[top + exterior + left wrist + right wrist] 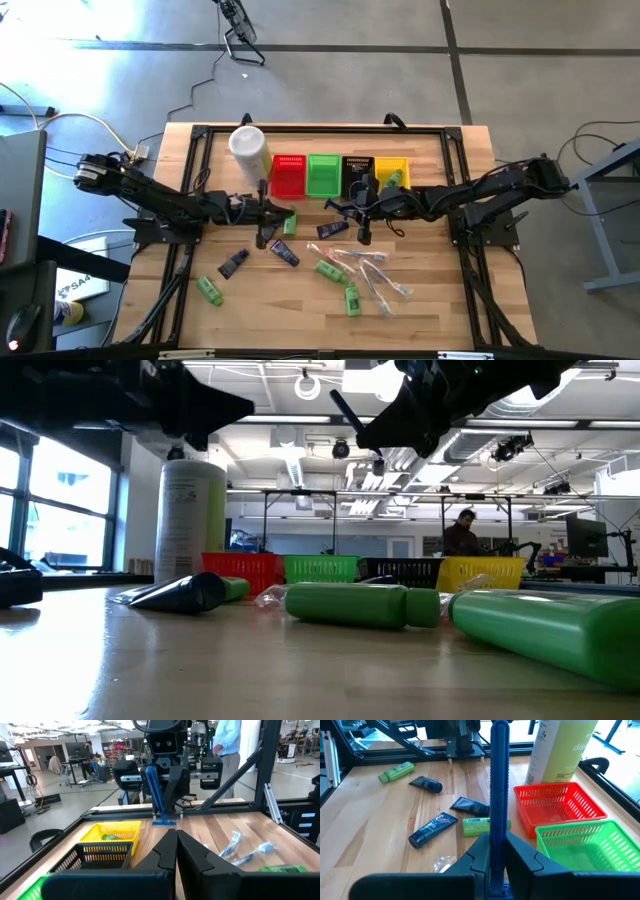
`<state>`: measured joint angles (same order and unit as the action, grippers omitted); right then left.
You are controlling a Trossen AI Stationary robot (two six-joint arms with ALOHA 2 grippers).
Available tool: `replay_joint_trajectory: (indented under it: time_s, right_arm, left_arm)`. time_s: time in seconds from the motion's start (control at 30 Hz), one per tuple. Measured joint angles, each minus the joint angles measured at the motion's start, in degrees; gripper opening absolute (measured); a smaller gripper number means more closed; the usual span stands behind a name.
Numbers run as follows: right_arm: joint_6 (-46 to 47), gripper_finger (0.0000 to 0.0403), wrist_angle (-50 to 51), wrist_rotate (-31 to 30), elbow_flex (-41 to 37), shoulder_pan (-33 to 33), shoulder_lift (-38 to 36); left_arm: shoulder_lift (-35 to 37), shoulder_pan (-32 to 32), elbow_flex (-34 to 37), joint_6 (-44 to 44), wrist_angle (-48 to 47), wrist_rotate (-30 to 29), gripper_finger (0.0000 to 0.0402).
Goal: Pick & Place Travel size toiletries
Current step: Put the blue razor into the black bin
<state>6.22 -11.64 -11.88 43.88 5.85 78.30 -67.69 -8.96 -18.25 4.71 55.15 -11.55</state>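
While your right gripper is clamped on the blue razor beside the black basket, your left gripper hovers pressed together, empty.

Bare table edge, toiletries cluttering the centre

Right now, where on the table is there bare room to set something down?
Bare wood lies along the table's near edge, right of the green bottle, and at the near left corner beside another green bottle. The middle, below the red basket, is crowded with tubes.
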Motion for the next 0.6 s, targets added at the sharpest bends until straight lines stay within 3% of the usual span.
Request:
replay_joint_trajectory:
  time_s: [0.2,0.4,0.6]
  right_arm:
    - [0.0,0.0033,0.0,0.0,0.0,0.0,0.0]
    - [0.0,0.0033,-0.2,0.0,0.0,0.0,0.0]
    - [0.0,0.0033,-0.2,0.0,0.0,0.0,0.0]
  left_arm:
    - [-5.7,1.2,-6.2,-1.4,-0.4,0.1,0.0007]
    - [-9.6,9.3,-9.2,-14.8,-5.6,0.8,0.0007]
    - [-12.2,12.8,-10.4,-16.5,-2.0,8.9,0.0007]
